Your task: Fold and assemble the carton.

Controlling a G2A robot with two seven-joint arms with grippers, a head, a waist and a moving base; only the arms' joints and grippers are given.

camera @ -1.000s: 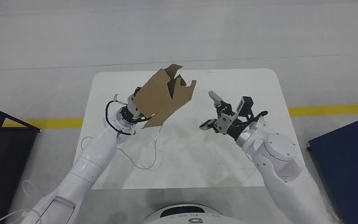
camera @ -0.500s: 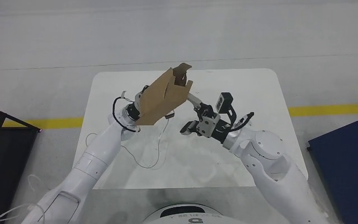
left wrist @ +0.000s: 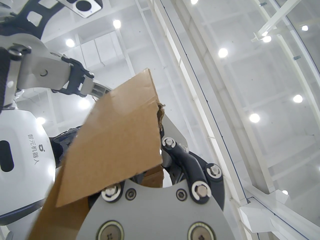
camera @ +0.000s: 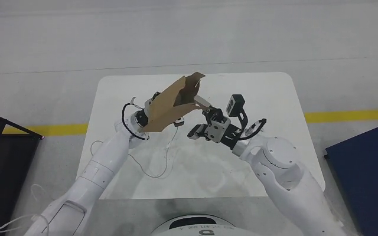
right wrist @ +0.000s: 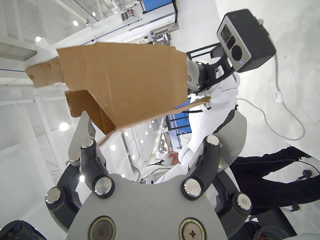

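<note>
Carton: the brown carton [camera: 171, 105] is hanging in the air above the left-centre part of the white tabletop [camera: 266, 100]. It is tilting, with its loose end flaps pointing toward the far edge, and it is only partly folded, with the flaps standing open.
Left claw: the left claw [camera: 149, 113] is clamping the carton's lower, nearer end. In the left wrist view the cardboard is running down between its fingers [left wrist: 176, 138].
Right claw: the right claw [camera: 198, 118] is standing spread wide just beside the carton, on the carton's right side, and is holding nothing. One finger [camera: 201, 101] is lying right up against the flap end, though I cannot tell if it is actually touching. The other finger [camera: 192, 134] is pointing away below, apart from the cardboard.
Cable: a thin white cable [camera: 158, 162] is lying loose on the tabletop beneath the left arm.
Floor: a yellow stripe [camera: 339, 115] is running across the floor on both sides of the tabletop.
</note>
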